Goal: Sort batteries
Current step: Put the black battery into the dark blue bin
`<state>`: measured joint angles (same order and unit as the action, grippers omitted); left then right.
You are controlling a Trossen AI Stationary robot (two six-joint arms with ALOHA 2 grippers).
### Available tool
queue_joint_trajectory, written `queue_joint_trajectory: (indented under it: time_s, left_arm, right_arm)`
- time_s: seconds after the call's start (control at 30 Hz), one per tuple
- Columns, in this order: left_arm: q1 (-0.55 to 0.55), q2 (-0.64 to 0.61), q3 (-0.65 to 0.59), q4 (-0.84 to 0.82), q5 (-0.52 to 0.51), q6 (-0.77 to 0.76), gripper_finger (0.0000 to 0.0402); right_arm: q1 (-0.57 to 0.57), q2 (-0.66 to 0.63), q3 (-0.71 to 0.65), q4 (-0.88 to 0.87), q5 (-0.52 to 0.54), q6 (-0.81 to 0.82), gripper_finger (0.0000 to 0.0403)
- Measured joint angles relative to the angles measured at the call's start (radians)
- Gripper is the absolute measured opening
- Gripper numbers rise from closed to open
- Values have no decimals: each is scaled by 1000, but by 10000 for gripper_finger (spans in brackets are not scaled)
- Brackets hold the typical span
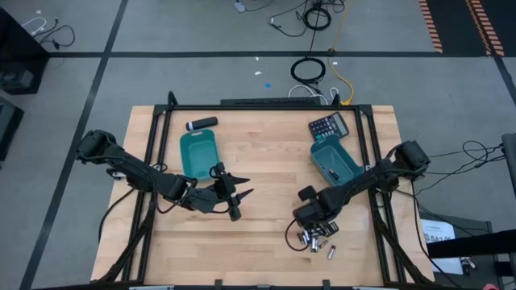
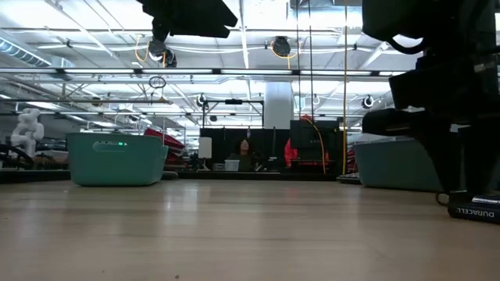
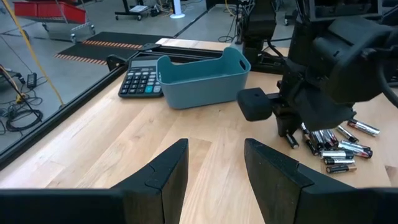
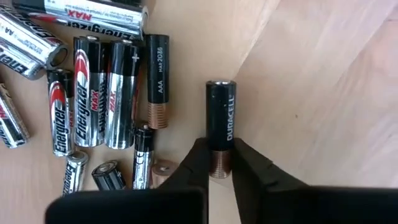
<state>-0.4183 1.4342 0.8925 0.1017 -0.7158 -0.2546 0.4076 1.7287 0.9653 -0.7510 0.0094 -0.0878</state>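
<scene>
On the pale wooden table [image 1: 266,250], the left gripper [image 1: 239,193] hangs well above the boards beside the left teal plastic bin [image 1: 199,153], its two dark fingers [image 3: 163,177] spread apart and carrying nothing. A long black cylinder with a white tip [image 1: 201,123] lies beyond that bin. Right of centre, the right gripper [image 4: 219,163] is down at the edge of the heap of small silver and black cylindrical batteries [image 1: 317,239], near the front of the table, its fingers closed to a narrow gap around the copper end of a black Duracell cell [image 4: 220,127] that lies a little apart from the rest. Behind it stand the right teal plastic bin [image 1: 334,159] and a dark calculator [image 1: 328,126]. To do this pick well, the pinch looks better taken nearer the cell's middle than at its tip, squeezed firmly, then lifted straight up so the neighbouring AAA cell [image 4: 158,81] stays put. A grip on the end alone could let the round body pivot or slip.
</scene>
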Motion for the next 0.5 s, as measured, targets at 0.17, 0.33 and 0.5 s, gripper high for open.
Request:
queue_joint_trajectory:
  time_s: [0.17, 0.33, 0.5]
  left_arm:
    - [0, 0, 0, -6, 0, 0, 169]
    - [0, 0, 0, -6, 0, 0, 169]
    - [0, 0, 0, -5, 0, -2, 169]
  right_arm:
    - [-31, -86, -1, -32, 39, 43, 22]
    - [-66, -218, 9, -215, 172, 92, 22]
    - [-160, -382, 26, -424, 330, 260, 22]
